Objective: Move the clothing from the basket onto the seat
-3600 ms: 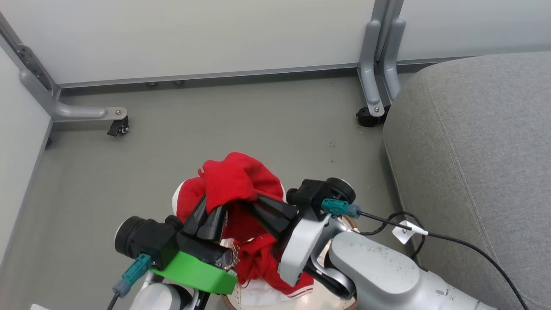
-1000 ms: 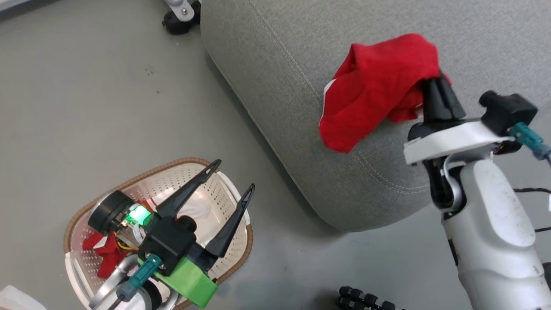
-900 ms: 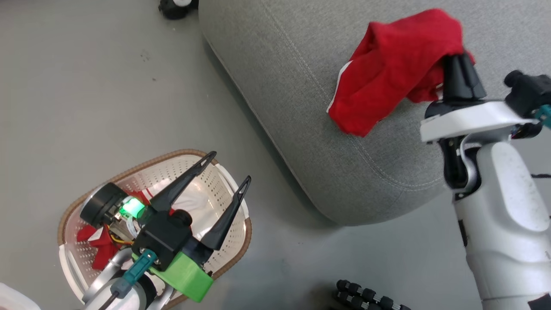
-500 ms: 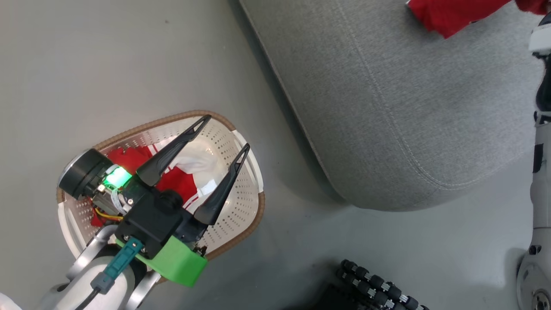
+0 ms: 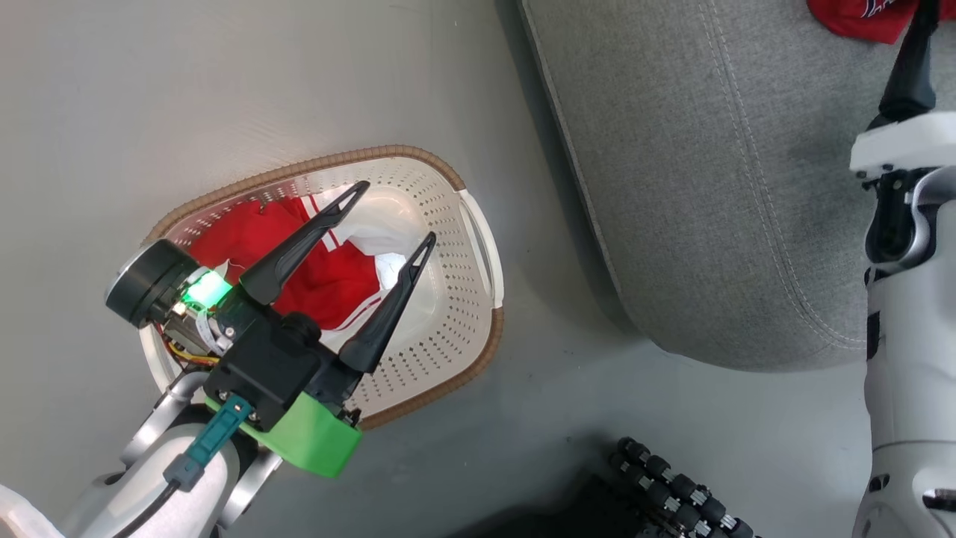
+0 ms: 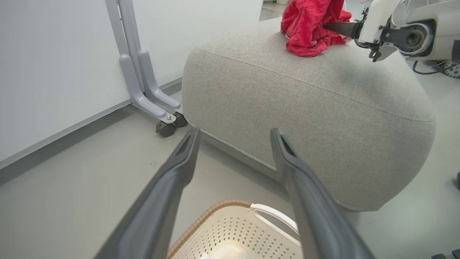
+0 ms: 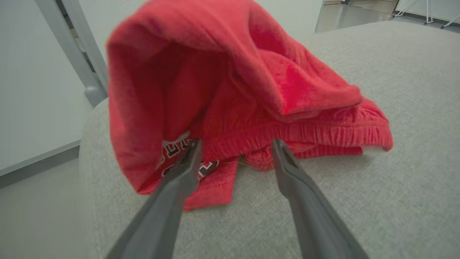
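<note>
The work area is a plain grey floor point(image 5: 149, 90) bounded by a white partition on castor feet point(image 6: 143, 90). One red garment point(image 7: 251, 90) lies crumpled on top of the seat point(image 5: 709, 187), directly ahead of the right gripper point(image 7: 236, 142) and touching its fingertips at the hem. That gripper's fingers are set apart, both on the near side of the waistband, and grip nothing. The remaining clothing point(image 5: 321, 276), red with white stripes and a white panel, lies in the bottom of the basket point(image 5: 448, 314), directly beneath the left gripper point(image 5: 399, 209). That gripper's fingers are spread wide and hang above the rim, clear of the fabric. The heap extends from below the base of the fingers to just under their tips, so its long axis runs roughly along the fingers. The left arm is much the nearer to this heap, and the next pick appears to call for tilting the gripper down first. The seat stands beyond the left fingertips, just beside the basket. Compared with a few seconds earlier, the right gripper has released the garment it carried clamped above the seat. The head camera has also swung, so the basket's shift in that view is not a real displacement.
</note>
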You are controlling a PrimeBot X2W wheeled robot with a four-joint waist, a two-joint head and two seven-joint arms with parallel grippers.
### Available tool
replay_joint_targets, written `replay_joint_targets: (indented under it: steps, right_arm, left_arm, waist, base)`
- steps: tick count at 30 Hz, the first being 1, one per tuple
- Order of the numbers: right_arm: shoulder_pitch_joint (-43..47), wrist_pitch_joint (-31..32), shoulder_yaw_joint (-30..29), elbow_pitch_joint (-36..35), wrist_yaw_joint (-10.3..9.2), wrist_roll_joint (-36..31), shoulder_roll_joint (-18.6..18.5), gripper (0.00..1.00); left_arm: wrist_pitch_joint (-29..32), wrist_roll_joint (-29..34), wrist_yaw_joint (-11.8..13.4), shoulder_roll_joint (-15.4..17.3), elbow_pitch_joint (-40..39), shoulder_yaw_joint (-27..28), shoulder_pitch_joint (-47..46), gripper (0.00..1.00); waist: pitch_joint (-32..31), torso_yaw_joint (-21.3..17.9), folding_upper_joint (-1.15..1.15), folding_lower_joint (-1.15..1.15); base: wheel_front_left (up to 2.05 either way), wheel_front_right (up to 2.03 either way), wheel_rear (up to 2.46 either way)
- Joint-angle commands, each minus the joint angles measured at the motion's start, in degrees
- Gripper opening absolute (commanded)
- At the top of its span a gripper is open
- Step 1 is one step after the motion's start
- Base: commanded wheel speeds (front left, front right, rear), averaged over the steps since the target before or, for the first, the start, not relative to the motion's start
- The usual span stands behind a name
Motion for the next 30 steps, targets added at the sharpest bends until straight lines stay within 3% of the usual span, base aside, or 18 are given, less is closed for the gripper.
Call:
replay_joint_targets:
  steps: [1, 9, 17, 30]
  right_arm:
    - [2.12, -0.17, -0.25, -1.52, 0.00, -0.52, 0.09, 1.00]
    - [14.14, -0.17, 1.94, -13.35, 0.00, -1.47, 2.69, 1.00]
    - [25.65, -0.17, 11.37, -23.93, 0.00, -0.85, 3.05, 1.00]
    - [35.34, -0.17, 21.69, -30.47, 0.00, -2.69, 3.00, 1.00]
  left_arm:
    - [-0.53, 0.09, 0.23, -0.09, 0.27, -0.04, -0.63, 1.00]
    - [-3.24, -0.76, 1.84, -1.62, 3.03, -0.15, 1.35, 1.00]
    - [-7.61, -1.99, 4.92, -4.70, 7.19, 0.43, 3.61, 1.00]
    - [-13.16, -5.17, 10.81, -9.36, 14.52, 5.94, 7.63, 1.00]
  waist:
    - [-1.16, -0.28, 0.00, -0.02]
    - [-6.96, 0.30, 0.00, -0.02]
    - [-14.25, 2.86, 0.00, -0.02]
    - [-22.24, 11.22, 0.00, -0.02]
  base:
    - [0.00, 0.00, 0.00]
    - [0.00, 0.00, 0.00]
    - [0.00, 0.00, 0.00]
    - [0.00, 0.00, 0.00]
